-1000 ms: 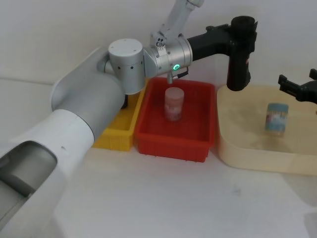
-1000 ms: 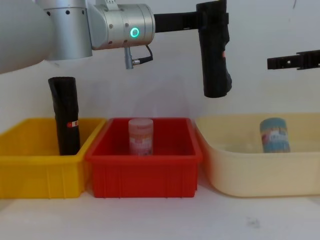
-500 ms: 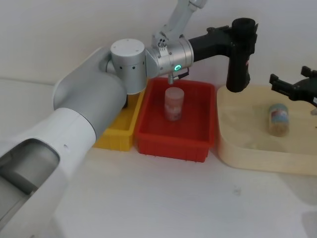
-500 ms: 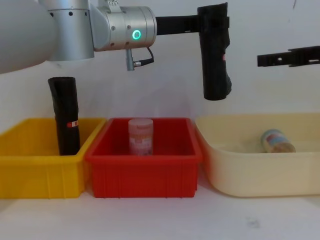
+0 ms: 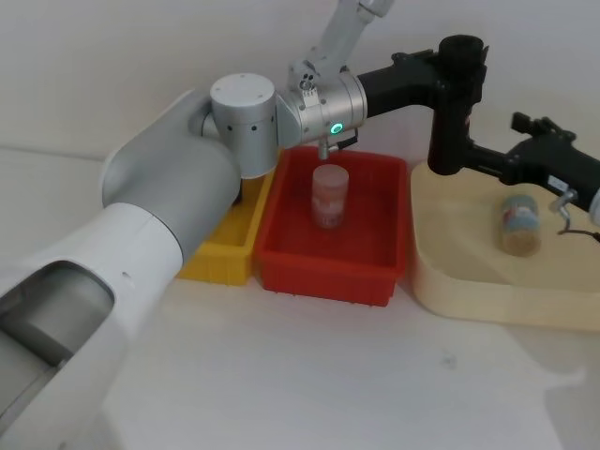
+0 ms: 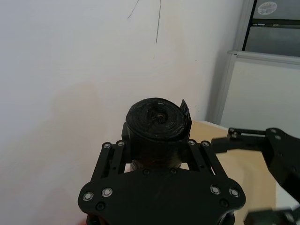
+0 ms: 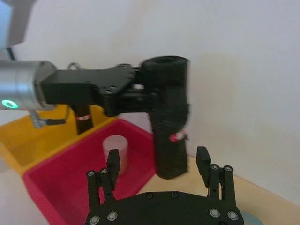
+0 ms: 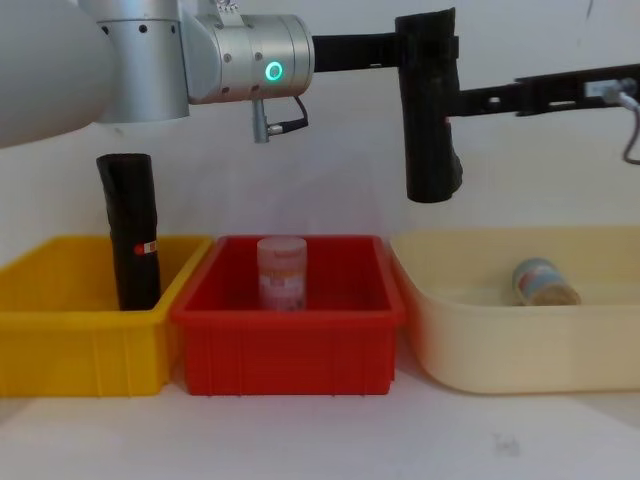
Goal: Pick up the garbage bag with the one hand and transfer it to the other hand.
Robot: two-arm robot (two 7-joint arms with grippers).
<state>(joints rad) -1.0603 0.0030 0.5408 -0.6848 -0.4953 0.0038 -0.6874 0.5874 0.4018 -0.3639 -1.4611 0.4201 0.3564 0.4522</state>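
The garbage bag (image 5: 453,103) (image 8: 428,110), a black roll, hangs upright in the air above the gap between the red bin and the cream tub. My left gripper (image 5: 450,70) (image 8: 425,50), on the green-lit wrist, is shut on its upper end, and the roll's top (image 6: 158,117) sits between the fingers. My right gripper (image 5: 473,157) (image 8: 470,98) reaches in from the right at the bag's mid height. Its fingers are open and stand on either side of the bag's lower half (image 7: 168,122), apart from it.
A yellow bin (image 8: 60,330) on the left holds another black roll (image 8: 130,235). The red bin (image 8: 290,345) in the middle holds a clear jar (image 8: 282,272). A blue-lidded jar (image 8: 545,282) lies tilted in the cream tub (image 8: 520,350) on the right.
My right gripper has moved left across the cream tub up to the bag. The blue-lidded jar in the tub has tipped over. The left gripper and bag have stayed put.
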